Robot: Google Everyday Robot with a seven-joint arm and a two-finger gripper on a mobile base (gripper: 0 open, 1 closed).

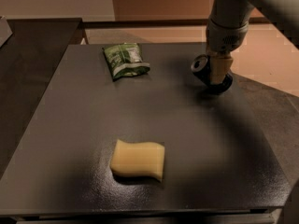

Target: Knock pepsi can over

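The pepsi can (201, 65) is at the back right of the dark table (84, 125). It is tilted over, with its silver top turned left and toward the camera and its base still near the table. My gripper (218, 73) comes down from the upper right and has the can between its fingers, hiding much of its body. The can's logo is hidden.
A green snack bag (125, 59) lies at the back of the table, left of the can. A yellow sponge (138, 159) lies near the front middle. The table's right edge is close behind the can, with a lower dark surface (280, 115) beyond it.
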